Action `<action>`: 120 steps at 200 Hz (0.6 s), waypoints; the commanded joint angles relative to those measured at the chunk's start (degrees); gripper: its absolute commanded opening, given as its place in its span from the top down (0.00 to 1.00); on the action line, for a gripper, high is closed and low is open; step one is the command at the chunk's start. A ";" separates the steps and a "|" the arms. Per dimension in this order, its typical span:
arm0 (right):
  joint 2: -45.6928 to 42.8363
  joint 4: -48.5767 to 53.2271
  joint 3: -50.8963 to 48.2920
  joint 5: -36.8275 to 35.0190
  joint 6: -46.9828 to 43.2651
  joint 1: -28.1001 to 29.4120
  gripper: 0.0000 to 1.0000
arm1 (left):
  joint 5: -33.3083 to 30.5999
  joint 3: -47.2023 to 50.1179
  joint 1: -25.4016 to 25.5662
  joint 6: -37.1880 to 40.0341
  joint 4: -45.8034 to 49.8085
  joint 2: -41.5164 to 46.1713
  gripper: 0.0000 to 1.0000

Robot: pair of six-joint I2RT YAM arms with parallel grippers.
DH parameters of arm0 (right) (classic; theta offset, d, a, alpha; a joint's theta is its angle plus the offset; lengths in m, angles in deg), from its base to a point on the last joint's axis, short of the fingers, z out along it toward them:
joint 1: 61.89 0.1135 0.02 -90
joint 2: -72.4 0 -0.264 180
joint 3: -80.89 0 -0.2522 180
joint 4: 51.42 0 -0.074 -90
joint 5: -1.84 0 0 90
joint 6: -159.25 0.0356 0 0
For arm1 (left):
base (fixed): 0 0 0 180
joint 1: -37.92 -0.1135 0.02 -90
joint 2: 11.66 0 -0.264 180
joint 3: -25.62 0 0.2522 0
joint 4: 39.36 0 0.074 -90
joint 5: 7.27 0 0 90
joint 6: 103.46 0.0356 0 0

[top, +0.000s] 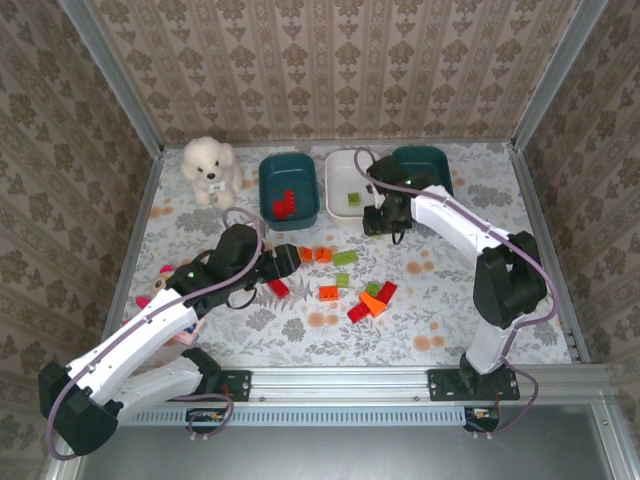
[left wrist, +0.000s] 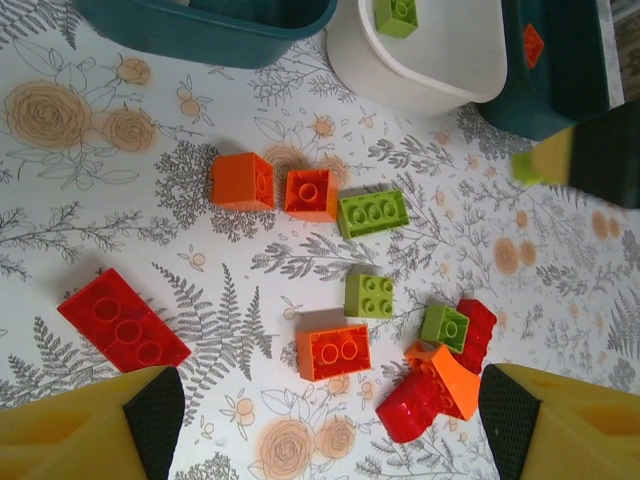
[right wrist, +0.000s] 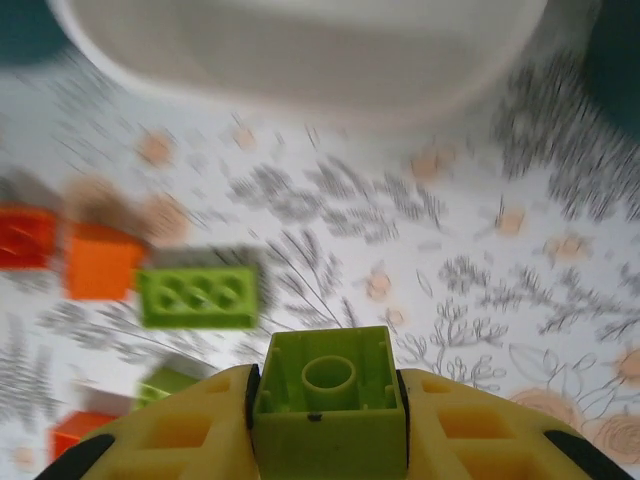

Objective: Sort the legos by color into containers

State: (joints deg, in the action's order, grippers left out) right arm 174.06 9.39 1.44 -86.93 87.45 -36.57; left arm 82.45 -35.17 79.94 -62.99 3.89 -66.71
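Squarely, right gripper [right wrist: 328, 440] pinches a lime lego [right wrist: 328, 385] (single-stud).

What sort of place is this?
Likely a robot training booth styled as a home: metal-framed wallpapered walls, a floral tablecloth, left arm and right arm on a rail, the right tool holding a green lego.
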 commanded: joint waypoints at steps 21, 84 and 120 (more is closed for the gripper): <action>10.37 2.79 15.68 -0.11 1.98 0.02 0.67 | -2.80 -5.58 -0.55 1.45 -1.63 -3.63 0.19; 29.11 5.54 33.31 3.04 5.50 -0.71 0.66 | -3.11 -6.14 -1.55 1.22 0.18 -1.97 0.19; 34.57 6.33 36.29 3.95 6.34 -0.97 0.62 | -3.71 -5.44 -1.54 0.66 2.64 0.55 0.19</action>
State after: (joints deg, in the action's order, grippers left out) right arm 206.59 12.56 34.51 -84.52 92.04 -37.05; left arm 80.18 -40.94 78.69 -62.32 4.15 -68.37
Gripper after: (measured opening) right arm 0.366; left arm 0.808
